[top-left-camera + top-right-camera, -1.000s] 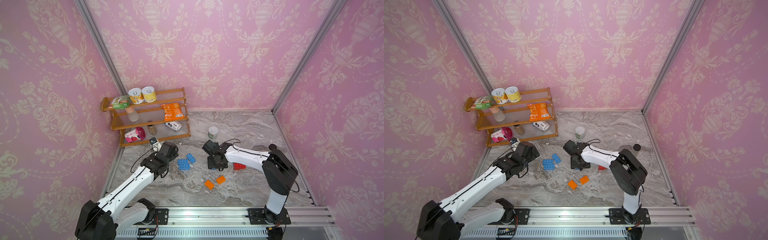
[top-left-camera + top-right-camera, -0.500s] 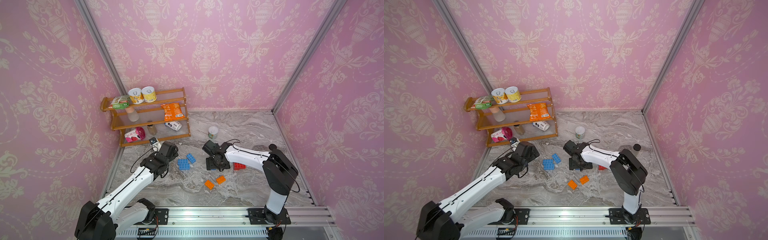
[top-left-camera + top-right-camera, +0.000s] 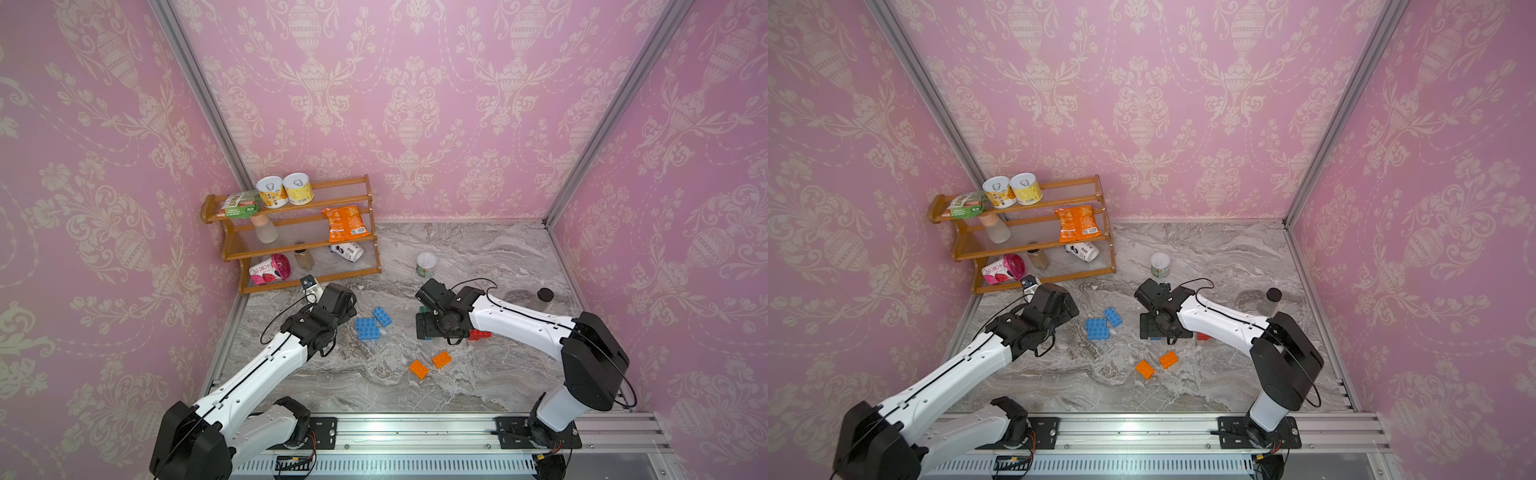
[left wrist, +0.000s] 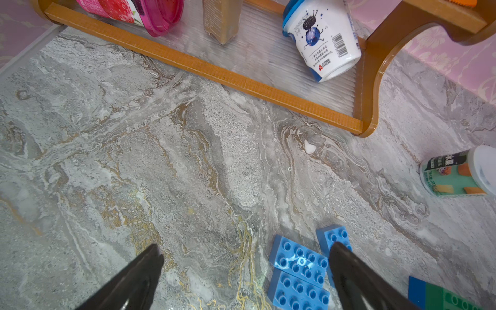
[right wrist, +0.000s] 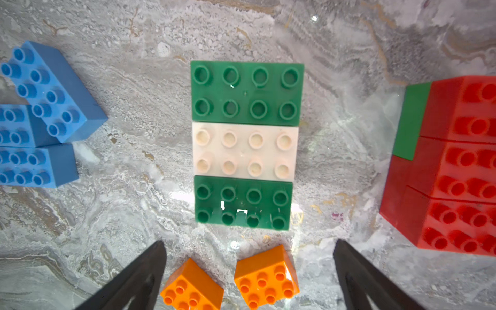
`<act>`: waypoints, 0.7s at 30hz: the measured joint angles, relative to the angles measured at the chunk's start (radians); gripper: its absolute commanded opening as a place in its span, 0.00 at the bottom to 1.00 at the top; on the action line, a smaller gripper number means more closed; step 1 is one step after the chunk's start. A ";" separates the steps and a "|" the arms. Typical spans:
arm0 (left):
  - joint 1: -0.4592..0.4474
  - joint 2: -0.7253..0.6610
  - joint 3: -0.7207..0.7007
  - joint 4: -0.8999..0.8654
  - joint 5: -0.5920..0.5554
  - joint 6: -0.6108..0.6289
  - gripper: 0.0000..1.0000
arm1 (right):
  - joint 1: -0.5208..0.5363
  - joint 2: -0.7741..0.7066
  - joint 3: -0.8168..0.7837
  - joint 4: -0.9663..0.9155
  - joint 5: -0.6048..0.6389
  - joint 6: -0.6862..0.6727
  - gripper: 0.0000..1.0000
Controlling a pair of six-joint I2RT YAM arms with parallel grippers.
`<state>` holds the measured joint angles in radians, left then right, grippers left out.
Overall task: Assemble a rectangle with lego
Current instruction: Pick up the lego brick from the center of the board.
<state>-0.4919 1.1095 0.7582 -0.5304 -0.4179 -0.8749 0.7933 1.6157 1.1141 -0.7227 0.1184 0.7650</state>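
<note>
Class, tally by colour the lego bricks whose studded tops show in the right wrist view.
Blue bricks: 3
Green bricks: 2
White brick: 1
Orange bricks: 2
Red bricks: 3
Total: 11

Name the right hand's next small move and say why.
Probably ease the open, empty right hand toward the orange brick and close on it: the green-white-green strip lies edge to edge, with that and a second orange brick loose off its end.

We've got our left gripper (image 4: 245, 248) spread wide, reaching in from lower left; our right gripper (image 5: 249, 243) gapes too, pointing straight down mid-frame, reaching in from lower right.
</note>
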 measured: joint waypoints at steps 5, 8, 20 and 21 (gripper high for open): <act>0.000 0.143 0.076 -0.011 0.082 0.053 0.94 | 0.000 -0.069 -0.089 0.018 0.001 0.019 1.00; 0.000 0.222 0.114 -0.010 0.135 0.076 0.93 | 0.000 -0.108 -0.134 0.028 0.002 0.029 1.00; -0.002 0.292 0.126 -0.009 0.215 0.085 0.93 | 0.026 -0.154 -0.239 0.038 0.000 0.111 1.00; -0.002 0.292 0.126 -0.009 0.215 0.085 0.93 | 0.034 -0.146 -0.239 0.043 0.000 0.121 1.00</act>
<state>-0.4942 1.4017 0.8841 -0.5392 -0.2028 -0.7898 0.8276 1.4693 0.8753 -0.6800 0.1184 0.8864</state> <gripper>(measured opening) 0.930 0.996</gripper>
